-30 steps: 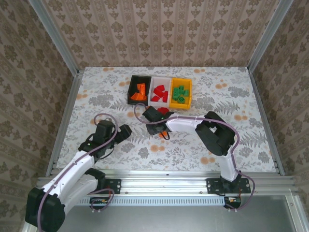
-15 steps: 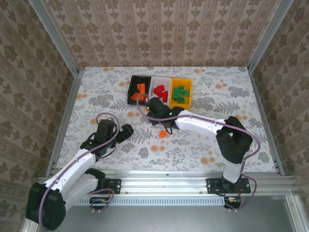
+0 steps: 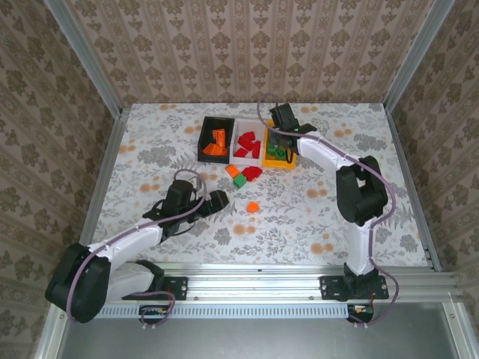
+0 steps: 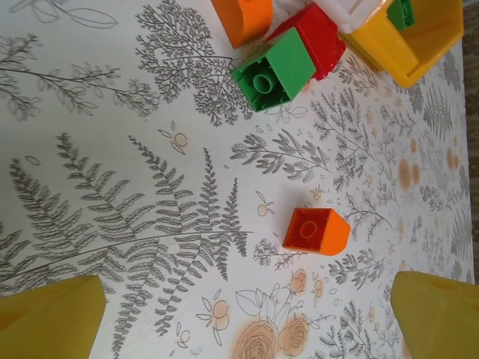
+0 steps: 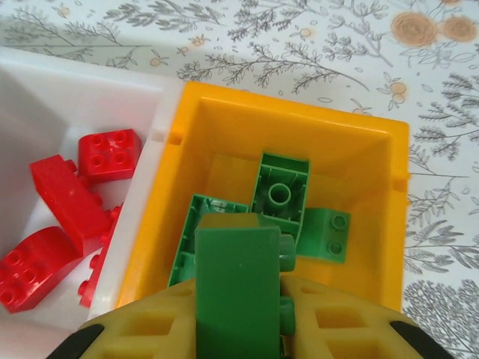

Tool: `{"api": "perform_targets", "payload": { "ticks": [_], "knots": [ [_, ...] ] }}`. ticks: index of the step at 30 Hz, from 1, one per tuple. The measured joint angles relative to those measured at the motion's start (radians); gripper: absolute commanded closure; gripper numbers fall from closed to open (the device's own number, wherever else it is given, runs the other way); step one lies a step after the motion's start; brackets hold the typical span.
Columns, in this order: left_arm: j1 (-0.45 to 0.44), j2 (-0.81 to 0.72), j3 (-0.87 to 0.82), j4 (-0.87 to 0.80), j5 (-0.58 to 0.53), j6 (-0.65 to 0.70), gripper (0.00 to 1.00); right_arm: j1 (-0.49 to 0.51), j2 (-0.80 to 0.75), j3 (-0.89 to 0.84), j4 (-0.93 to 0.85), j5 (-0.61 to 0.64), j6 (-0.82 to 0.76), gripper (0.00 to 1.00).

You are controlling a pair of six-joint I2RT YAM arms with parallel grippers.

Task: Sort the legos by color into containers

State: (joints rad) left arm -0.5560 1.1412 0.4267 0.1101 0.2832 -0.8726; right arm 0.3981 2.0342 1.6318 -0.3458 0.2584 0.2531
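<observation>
My right gripper (image 5: 243,318) is shut on a green lego (image 5: 239,284) and holds it just above the yellow-orange container (image 5: 292,105), which has several green legos (image 5: 281,194) inside. From above, the right gripper (image 3: 281,138) hangs over that bin (image 3: 278,164). The white container (image 3: 249,122) holds red legos (image 5: 108,155), and the black container (image 3: 202,142) holds orange ones. Loose on the table lie an orange lego (image 3: 233,170), a green lego (image 3: 239,180), a red lego (image 3: 252,173) and another orange lego (image 3: 253,206). My left gripper (image 3: 217,200) is open, its fingers (image 4: 49,314) wide apart, short of that orange lego (image 4: 316,230).
The three bins stand in a row at the back centre of the floral table. Metal frame rails and patterned walls close in the table on the left, right and far sides. The right arm stretches along the table's right half.
The right gripper has carried the green lego from the table's middle back to over the yellow-orange bin. The left gripper has swung right and forward toward the loose legos.
</observation>
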Motion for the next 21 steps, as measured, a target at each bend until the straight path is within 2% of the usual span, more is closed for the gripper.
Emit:
{"api": "perform_targets", "payload": {
  "ticks": [5,8,14,17,21],
  "knots": [
    [0.0,0.024,0.026,0.005,0.014,0.022,0.0,-0.009,0.083,0.081,-0.033,-0.004,-0.014,0.66],
    [0.0,0.024,0.027,0.004,0.013,0.029,0.0,-0.011,0.1,0.098,-0.052,-0.003,-0.013,0.53],
    [0.0,0.024,0.03,-0.008,0.013,0.037,0.0,-0.01,0.097,0.093,-0.06,0.0,-0.015,0.5],
    [0.0,0.017,0.04,-0.026,0.006,0.043,0.0,0.002,0.051,0.031,-0.052,0.018,-0.008,0.46],
    [0.008,-0.047,0.04,-0.073,-0.026,0.051,0.0,0.063,-0.09,-0.115,-0.042,0.069,0.039,0.4]
  ]
}}
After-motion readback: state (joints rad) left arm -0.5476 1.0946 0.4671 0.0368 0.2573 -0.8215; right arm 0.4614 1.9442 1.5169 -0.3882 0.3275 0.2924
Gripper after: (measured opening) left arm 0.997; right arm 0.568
